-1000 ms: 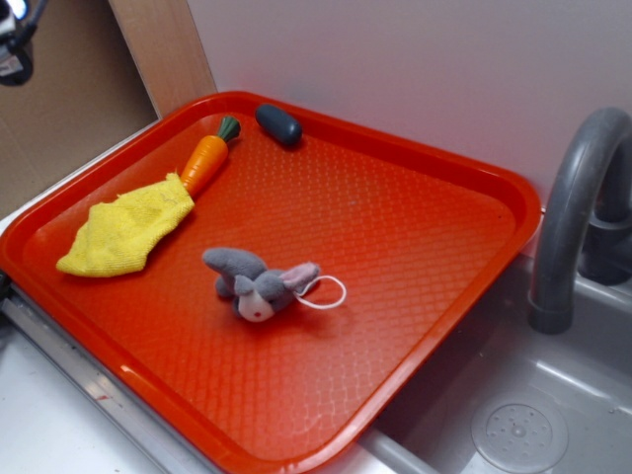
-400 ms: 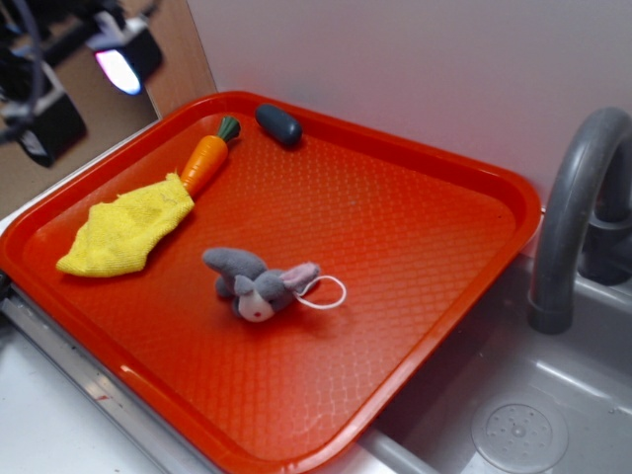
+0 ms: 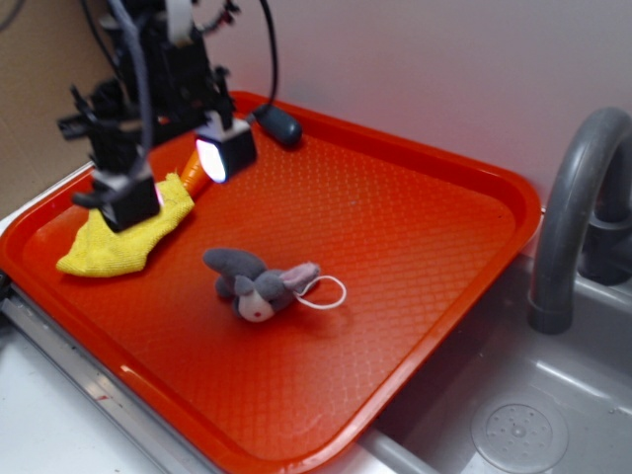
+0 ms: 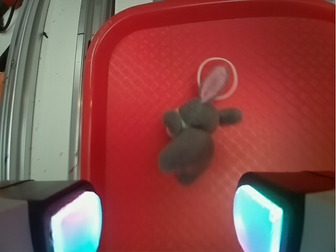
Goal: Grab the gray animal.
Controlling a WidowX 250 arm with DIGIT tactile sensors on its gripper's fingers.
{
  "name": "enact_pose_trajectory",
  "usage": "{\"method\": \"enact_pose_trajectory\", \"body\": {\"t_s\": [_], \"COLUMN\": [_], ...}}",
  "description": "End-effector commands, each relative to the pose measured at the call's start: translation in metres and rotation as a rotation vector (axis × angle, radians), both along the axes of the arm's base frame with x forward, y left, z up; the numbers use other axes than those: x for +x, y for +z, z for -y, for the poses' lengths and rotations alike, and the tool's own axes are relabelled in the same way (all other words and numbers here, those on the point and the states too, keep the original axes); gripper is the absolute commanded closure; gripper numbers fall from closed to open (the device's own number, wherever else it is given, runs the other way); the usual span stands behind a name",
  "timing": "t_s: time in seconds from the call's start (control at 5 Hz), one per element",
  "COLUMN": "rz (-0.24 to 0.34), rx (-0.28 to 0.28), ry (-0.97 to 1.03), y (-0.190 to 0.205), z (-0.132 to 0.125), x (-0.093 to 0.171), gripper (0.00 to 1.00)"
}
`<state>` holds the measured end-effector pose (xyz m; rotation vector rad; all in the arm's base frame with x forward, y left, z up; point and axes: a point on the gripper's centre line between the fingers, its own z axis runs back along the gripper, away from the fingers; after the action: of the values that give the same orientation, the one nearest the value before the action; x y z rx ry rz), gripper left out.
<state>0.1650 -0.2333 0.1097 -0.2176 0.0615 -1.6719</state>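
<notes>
The gray animal [image 3: 260, 282] looks soft, light and squashy; its plump body is the best hold, not the thin string loop [image 3: 323, 293]. The tool [image 3: 178, 176] hangs with fingers apart, far-left of it over the tray [image 3: 425, 237].

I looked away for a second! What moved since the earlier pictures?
The gripper came down from the top left corner and now hangs open above the yellow cloth and carrot, holding nothing. The gray bunny, the dark oval thing and the red tray stayed put.
</notes>
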Motion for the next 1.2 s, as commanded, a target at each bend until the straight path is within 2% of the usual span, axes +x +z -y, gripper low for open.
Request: {"method": "enact_pose_trajectory", "body": {"t_s": [0.0, 0.2, 0.4, 0.6, 0.8, 1.0], "rz": [-0.063, -0.066, -0.031, -0.020, 0.082, 0.206], "rx": [0.075, 0.160, 0.193, 0.258, 0.231, 0.217], "ry": [-0.042, 0.043, 0.154, 0.179, 0.245, 0.386], "y": [-0.033, -0.056, -0.066, -0.075, -0.038, 0.008], "z": [0.012, 0.016, 0.017, 0.020, 0.019, 0.003], "x": [-0.033, -0.033, -0.035, -0.038, -0.039, -0.036], "gripper": [0.00, 0.00, 0.00, 1.00, 1.00, 1.00]}}
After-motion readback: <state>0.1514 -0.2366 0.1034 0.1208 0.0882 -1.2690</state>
